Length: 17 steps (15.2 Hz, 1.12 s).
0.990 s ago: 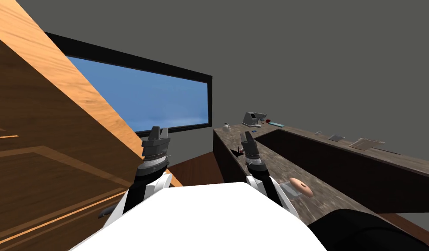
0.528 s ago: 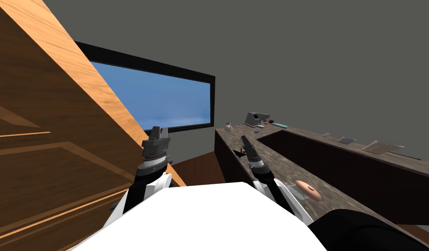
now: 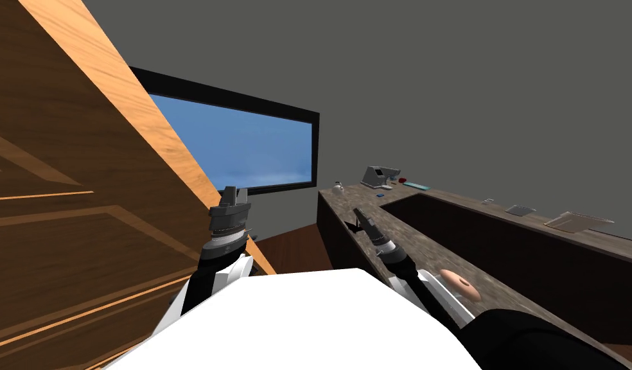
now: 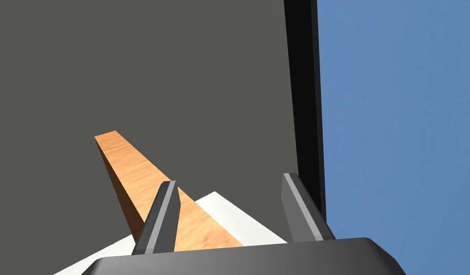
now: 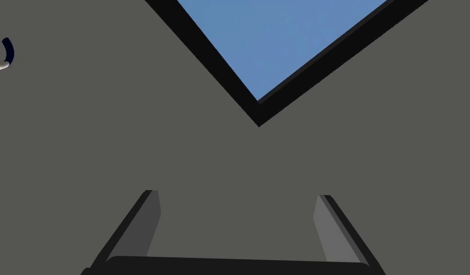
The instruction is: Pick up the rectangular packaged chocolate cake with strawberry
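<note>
A dark speckled counter (image 3: pixel 411 247) runs away from me on the right. A small dark red and black thing (image 3: pixel 353 225) lies on it just beside my right gripper (image 3: pixel 359 212), which leans over the counter's near part. Another small red thing (image 3: pixel 402 179) sits at the far end; I cannot tell which is the packaged cake. The right gripper (image 5: pixel 237 194) stands open with nothing between its fingers. My left gripper (image 3: pixel 234 193) is raised beside the wooden cabinet (image 3: pixel 64 212); the left gripper (image 4: pixel 228 180) is open too, holding nothing.
A pink doughnut (image 3: pixel 460 285) lies on the counter by my right forearm. A grey device (image 3: pixel 377 175), a teal flat thing (image 3: pixel 415 185) and a small white jar (image 3: pixel 337 187) stand at the far end. Flat grey items (image 3: pixel 578 221) lie along the right-hand stretch. Brown floor (image 3: pixel 289 247) shows between cabinet and counter.
My view has swung, so the cabinet fills more of the left and the counter has slid right. My right gripper has tipped from upright to leaning over the counter. The left arm holds still.
</note>
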{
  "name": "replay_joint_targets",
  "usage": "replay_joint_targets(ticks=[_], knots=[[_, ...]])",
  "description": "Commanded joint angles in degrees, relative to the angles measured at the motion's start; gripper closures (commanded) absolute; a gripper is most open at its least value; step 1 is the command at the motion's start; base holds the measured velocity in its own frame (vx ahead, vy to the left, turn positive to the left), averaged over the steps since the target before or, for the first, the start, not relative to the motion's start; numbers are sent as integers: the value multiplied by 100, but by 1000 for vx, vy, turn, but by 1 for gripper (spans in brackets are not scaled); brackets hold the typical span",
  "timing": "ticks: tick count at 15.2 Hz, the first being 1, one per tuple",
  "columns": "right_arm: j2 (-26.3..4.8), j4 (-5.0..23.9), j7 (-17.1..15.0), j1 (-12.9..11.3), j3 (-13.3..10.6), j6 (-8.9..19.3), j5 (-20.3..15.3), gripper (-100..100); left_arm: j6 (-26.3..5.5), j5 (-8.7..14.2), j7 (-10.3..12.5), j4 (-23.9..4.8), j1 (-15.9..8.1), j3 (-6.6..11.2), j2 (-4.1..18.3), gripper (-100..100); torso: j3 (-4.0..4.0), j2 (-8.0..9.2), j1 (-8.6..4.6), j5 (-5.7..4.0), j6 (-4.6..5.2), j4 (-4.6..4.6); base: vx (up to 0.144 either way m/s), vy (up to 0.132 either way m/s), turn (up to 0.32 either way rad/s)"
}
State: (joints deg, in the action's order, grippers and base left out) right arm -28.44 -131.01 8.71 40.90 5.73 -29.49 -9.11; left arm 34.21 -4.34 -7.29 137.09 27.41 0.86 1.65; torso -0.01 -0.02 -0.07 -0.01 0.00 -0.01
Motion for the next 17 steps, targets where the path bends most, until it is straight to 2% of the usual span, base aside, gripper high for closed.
replay_joint_targets(ticks=[1, 2, 3, 5, 12, 13, 17], knots=[[-286, 5, 74, 132, 80, 79, -81, -100, 0, 0, 0, 0, 0, 0, 0, 0, 0, 0, 0, 0, 0, 0, 15, -11, 46], [-373, 5, 74, 132, 80, 79, -81, -100, 0, 0, 0, 0, 0, 0, 0, 0, -1, -2, -1, 0, -1, 0, 0, 0, 0], [-534, 100, 169, 320, 225, 122, -179, -100, 0, 0, 0, 0, 0, 0, 0, 0, 0, 0, 2, 0, 0, 0, 0, 0, 0], [-771, 100, 169, 320, 225, 122, -179, -100, 0, 0, 0, 0, 0, 0, 0, 0, 2, 4, 1, 1, 0, 1, -1, -9, 26], [-771, 100, 169, 320, 225, 122, -179, -100, 0, 0, 0, 0, 0, 0, 0, 0, 3, 5, 6, 1, 0, 2, -1, -2, 6], [-975, 178, 296, 419, 261, 167, -350, -100, 0, 0, 0, 0, 0, 0, 0, 0, 2, 3, 8, 1, 0, 1, 15, -1, 15], [-1456, 338, 593, 651, 363, 268, -776, -100, 0, 0, 0, 0, 0, 0, 0, 0, -4, -7, -4, -1, -2, -1, 23, -17, 70]])
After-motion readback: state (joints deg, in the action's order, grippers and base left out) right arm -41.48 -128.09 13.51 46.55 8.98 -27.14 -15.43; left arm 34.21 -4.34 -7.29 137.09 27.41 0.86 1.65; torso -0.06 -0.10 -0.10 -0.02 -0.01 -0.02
